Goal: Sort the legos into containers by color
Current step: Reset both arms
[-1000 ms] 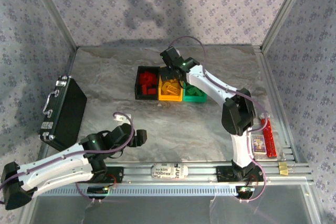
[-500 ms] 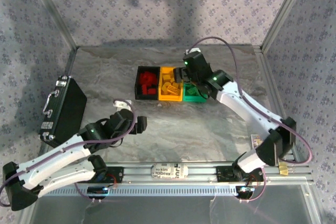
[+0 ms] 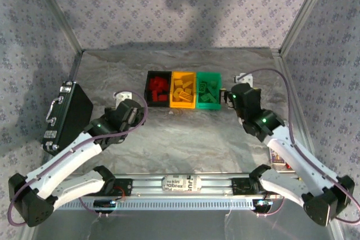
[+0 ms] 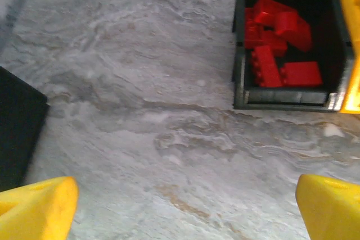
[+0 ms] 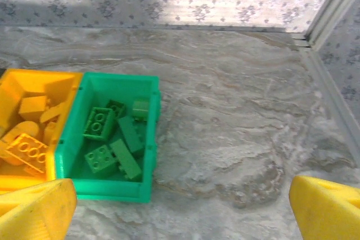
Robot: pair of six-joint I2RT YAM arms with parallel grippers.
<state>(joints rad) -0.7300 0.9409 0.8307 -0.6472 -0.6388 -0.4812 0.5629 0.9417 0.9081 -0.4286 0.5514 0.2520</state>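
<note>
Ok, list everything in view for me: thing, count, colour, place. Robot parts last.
black bin: one, black, left end of the bin row at mid-table
yellow-orange bin: one, yellow-orange, middle of the row
green bin: one, green, right end of the row
red legos: several, red, in the black bin
yellow-orange legos: several, yellow-orange, in the yellow-orange bin
green legos: several, green, in the green bin
black case: one, black with a metal handle, left edge of the table
white label: one, white with dark print, front rail
table: one, grey marbled
left gripper: one, yellow fingertips, open, near the black bin
right gripper: one, yellow fingertips, open, near the green bin
</note>
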